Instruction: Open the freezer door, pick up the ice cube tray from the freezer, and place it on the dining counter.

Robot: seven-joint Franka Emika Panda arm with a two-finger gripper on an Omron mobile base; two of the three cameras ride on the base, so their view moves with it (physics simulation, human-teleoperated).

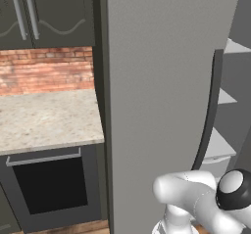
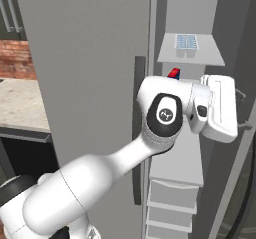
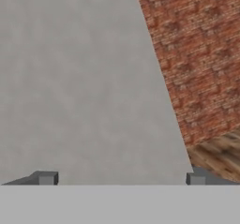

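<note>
The freezer door (image 2: 85,83) stands swung open to the right of a closed door, a tall grey panel with a long dark handle (image 1: 213,110). Past its edge, the freezer's (image 2: 187,153) pale shelves show. The ice cube tray (image 2: 186,42), pale blue-white with a grid of cells, lies on an upper shelf. My gripper (image 2: 243,110) is inside the opening, below and to the right of the tray, pointing right toward a grey side panel. Its fingertips (image 3: 47,177) stand far apart with nothing between them: open. In the hand view the gripper (image 3: 121,178) faces a flat grey surface.
A small red and blue object (image 2: 173,73) sits on the shelf under the tray, just behind my arm. Drawers (image 2: 170,203) fill the freezer's lower part. Left of the door are a speckled worktop (image 1: 44,118), an oven (image 1: 49,184), a brick wall (image 1: 46,69) and dark cabinets (image 1: 49,12).
</note>
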